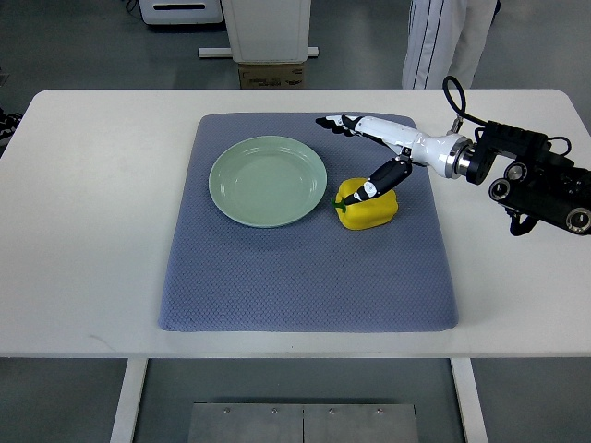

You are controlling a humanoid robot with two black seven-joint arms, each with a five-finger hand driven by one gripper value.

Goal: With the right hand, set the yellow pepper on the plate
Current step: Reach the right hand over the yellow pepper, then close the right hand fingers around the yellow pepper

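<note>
Table [92,231]: white, bearing a grey-blue mat [305,286] across its middle.

Right arm [536,180]: enters from the right edge, reaching over the mat's far right corner. Left arm not seen.

Person [448,41]: legs only, standing beyond the table's far edge.

Plate [268,180]: pale green, empty, on the mat's far half, left of centre.

Right hand [374,152]: fingers spread wide, long fingers pointing left along the mat's far edge, thumb angled down onto the top of the pepper. Touching or just above, cannot tell. No closed grasp.

Pepper [367,205]: yellow, on the mat just beside the plate's right rim, not on it.

Progress: early. Hand is at the pepper, but grasp, lift, carry left and release all appear left to do.
</note>
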